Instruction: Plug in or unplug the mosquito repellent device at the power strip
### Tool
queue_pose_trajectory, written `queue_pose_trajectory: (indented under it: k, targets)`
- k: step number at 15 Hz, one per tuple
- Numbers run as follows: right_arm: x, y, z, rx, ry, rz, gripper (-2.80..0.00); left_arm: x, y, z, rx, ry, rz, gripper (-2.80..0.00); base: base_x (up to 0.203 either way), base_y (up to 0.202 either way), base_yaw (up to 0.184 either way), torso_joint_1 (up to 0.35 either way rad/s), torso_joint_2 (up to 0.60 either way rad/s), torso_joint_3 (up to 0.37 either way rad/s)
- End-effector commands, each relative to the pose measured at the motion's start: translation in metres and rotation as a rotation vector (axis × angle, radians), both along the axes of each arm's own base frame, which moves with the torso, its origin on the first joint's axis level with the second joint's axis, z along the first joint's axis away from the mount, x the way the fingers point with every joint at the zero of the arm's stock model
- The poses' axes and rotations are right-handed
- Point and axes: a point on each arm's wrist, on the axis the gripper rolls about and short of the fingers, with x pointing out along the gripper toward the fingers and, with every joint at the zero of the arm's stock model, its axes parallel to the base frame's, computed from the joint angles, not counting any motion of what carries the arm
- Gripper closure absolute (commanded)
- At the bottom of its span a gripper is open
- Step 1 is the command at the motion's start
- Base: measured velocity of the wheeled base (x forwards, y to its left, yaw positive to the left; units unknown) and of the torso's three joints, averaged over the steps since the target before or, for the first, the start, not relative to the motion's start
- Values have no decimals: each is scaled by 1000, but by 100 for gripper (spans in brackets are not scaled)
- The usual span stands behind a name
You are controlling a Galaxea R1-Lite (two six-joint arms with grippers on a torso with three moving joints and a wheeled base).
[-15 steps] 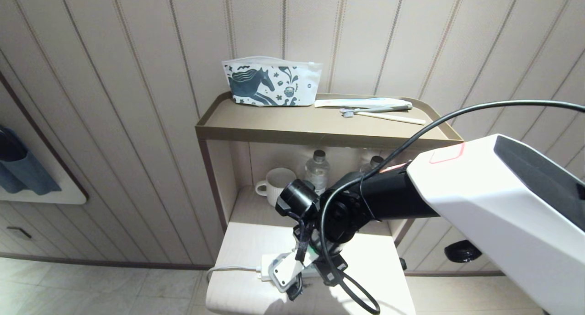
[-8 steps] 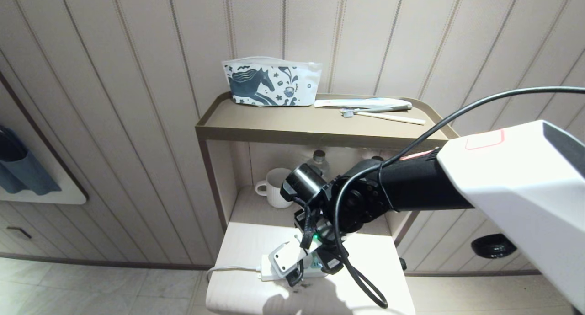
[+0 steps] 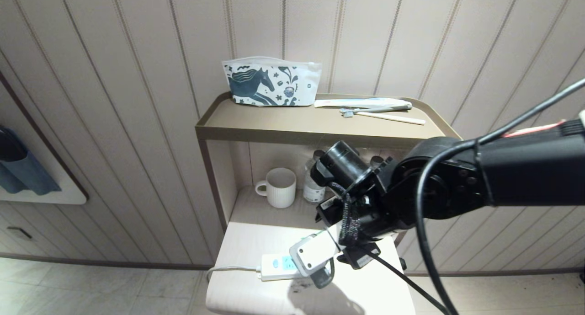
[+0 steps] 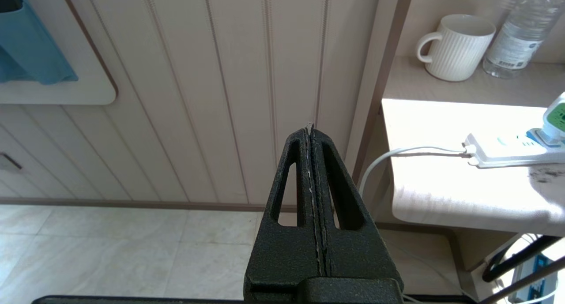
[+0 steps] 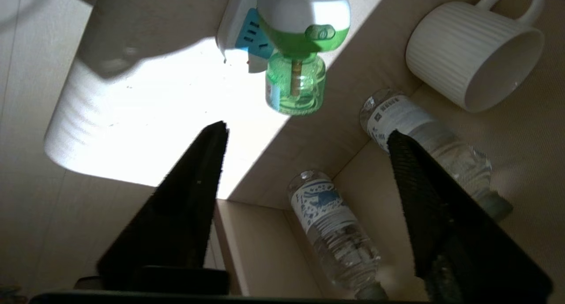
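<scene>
My head camera looks down at the shelf unit [image 3: 320, 127]; both my wrist cameras sit lower and closer, sharing the mug [image 4: 454, 46].

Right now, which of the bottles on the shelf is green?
The mosquito repellent device on the power strip: its small bottle is translucent green. The two water bottles are taller and clear.
</scene>
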Motion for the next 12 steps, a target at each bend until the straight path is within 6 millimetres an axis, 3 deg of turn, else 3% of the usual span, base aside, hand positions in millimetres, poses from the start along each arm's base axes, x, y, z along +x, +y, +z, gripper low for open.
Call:
queue_pose_trajectory:
  k: [1,5,8,10,12]
  targets:
    - [-25,-23,29,46,-51,4,0,0,0,0,0,0,0,0,0,0,0,0,0,0]
    - [-80,-77,73,170,-153,-20,0,0,0,0,0,1,0,0,0,0,0,0,0,0]
    - [-91,-87,77,201,-158,-45,0,0,0,0,0,0,0,0,0,0,0,0,0,0]
    - [-110,-105,107,357,-207,-116,0,0,0,0,0,1,0,0,0,0,0,0,0,0]
    - [-158,-151,148,668,-264,-239,0,0,0,0,0,0,0,0,0,0,0,0,0,0]
